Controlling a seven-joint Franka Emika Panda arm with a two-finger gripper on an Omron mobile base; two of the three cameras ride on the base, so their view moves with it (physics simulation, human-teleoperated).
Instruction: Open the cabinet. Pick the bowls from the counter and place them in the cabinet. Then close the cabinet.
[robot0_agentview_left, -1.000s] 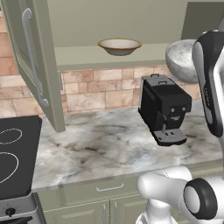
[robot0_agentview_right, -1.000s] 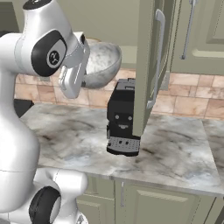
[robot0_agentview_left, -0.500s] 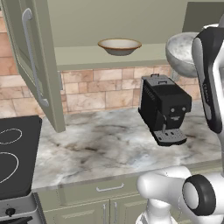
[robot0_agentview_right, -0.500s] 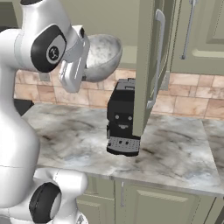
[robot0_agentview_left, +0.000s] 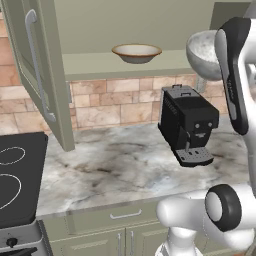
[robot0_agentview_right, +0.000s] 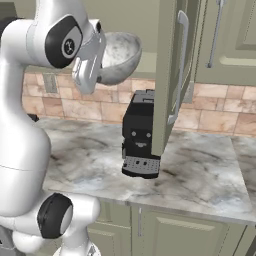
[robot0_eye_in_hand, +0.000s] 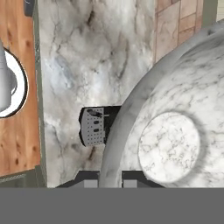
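The claw (robot0_eye_in_hand: 109, 180) grips the rim of the speckled bowl (robot0_agentview_left: 206, 54), which has risen to shelf height at 3 o'clock of the tan bowl (robot0_agentview_left: 136, 52) in the open cabinet (robot0_agentview_left: 35, 75); placing is near

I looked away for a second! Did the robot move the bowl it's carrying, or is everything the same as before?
The speckled grey-white bowl went up a little and closer to the cabinet shelf. The gripper kept hold of its rim the whole time. The tan bowl stayed on the shelf, the coffee machine stayed on the counter, and the cabinet door stayed open.
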